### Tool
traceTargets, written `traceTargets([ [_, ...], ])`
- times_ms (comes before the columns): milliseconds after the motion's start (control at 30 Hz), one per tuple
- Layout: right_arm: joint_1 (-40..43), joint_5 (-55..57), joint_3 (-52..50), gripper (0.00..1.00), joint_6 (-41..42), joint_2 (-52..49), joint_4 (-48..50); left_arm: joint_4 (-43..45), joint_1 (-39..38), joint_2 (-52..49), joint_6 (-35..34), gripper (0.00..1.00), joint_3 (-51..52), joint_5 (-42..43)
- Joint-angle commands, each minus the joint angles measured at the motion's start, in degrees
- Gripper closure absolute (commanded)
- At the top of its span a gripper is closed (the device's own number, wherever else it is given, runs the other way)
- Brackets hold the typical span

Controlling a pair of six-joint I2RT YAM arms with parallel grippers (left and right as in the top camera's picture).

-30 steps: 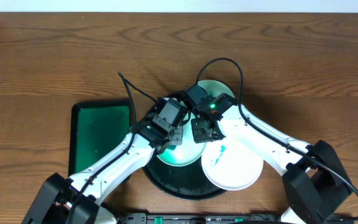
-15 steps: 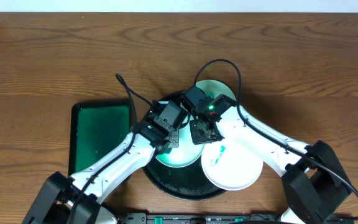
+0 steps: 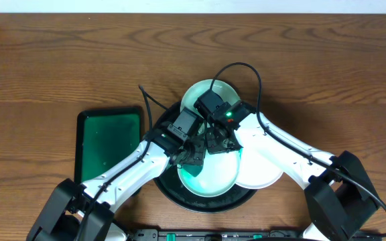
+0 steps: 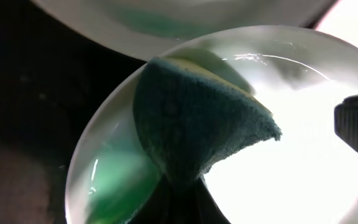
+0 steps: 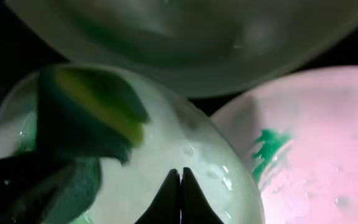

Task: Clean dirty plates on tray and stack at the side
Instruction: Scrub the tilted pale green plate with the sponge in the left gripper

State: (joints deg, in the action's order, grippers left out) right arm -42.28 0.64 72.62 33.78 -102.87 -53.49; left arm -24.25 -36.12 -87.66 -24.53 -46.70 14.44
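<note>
The black tray (image 3: 168,194) holds three plates. A mint plate (image 3: 216,179) lies at the front middle, a second mint plate (image 3: 196,95) at the far edge, and the white plate (image 3: 263,171) on the right. My left gripper (image 3: 194,155) is shut on a teal sponge with a yellow face (image 4: 197,121), pressed into the front mint plate (image 4: 303,162). My right gripper (image 5: 180,186) is shut and empty, its tips on the same plate (image 5: 179,149). The white plate (image 5: 328,143) has a green smear (image 5: 267,149). The front plate has green film on its left (image 4: 114,180).
A green rectangular tray with a black rim (image 3: 109,144) lies left of the black tray. Bare wood tabletop (image 3: 327,73) lies behind and to both sides. Both arms cross over the black tray, and cables loop above it.
The front mint plate has slid toward the front right, partly against the white plate. My left gripper shifted with it, and the far mint plate shows more.
</note>
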Motion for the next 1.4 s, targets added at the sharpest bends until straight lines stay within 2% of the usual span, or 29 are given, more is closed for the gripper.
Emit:
traceTargets([
  [0, -1.68, -0.31, 0.46, 0.98, -0.92, 0.55, -0.28, 0.74, -0.5, -0.7, -0.63, 0.93, -1.09, 3.1],
  [167, -1.68, -0.31, 0.46, 0.99, -0.9, 0.55, -0.24, -2.91, -0.5, -0.7, -6.01, 0.93, -1.09, -6.03],
  [300, -1.68, -0.31, 0.46, 0.99, -0.9, 0.55, -0.07, -5.86, -0.44, -0.7, -7.04, 0.93, -1.09, -10.51],
  [433, -1.68, -0.31, 0.46, 0.98, -0.9, 0.55, -0.09, -8.66, -0.24, -0.7, -10.86, 0.93, -1.09, -15.34],
  [767, -1.68, -0.39, 0.46, 0.99, -0.92, 0.55, -0.07, -8.94, 2.54, 0.28, -11.52, 0.93, -1.18, -17.51],
  [1133, -1.64, -1.2, 0.46, 0.98, -1.33, 0.55, 0.37, -9.84, 3.06, 5.68, -8.13, 0.89, -2.58, -17.77],
  [1167, -1.64, -1.22, 0.46, 0.83, -1.31, 0.55, 0.37, -11.08, 3.06, 5.7, -8.15, 0.9, -2.58, -18.62],
  [1200, -1.64, -1.36, 0.46, 0.6, -1.31, 0.55, 0.39, -11.74, 3.06, 5.7, -8.13, 0.9, -2.58, -19.1],
  [1267, -1.64, -1.36, 0.46, 0.53, -1.29, 0.55, 0.39, -12.72, 3.06, 5.7, -8.13, 0.89, -2.58, -20.06],
  [1333, -1.55, -1.33, 0.46, 0.35, -1.05, 0.55, 0.61, -13.27, 3.06, 5.7, -8.13, 0.88, -2.58, -20.55],
  [1367, -1.51, -1.33, 0.46, 0.34, -0.81, 0.55, 0.72, -13.33, 3.06, 5.7, -8.13, 0.88, -2.58, -20.55],
])
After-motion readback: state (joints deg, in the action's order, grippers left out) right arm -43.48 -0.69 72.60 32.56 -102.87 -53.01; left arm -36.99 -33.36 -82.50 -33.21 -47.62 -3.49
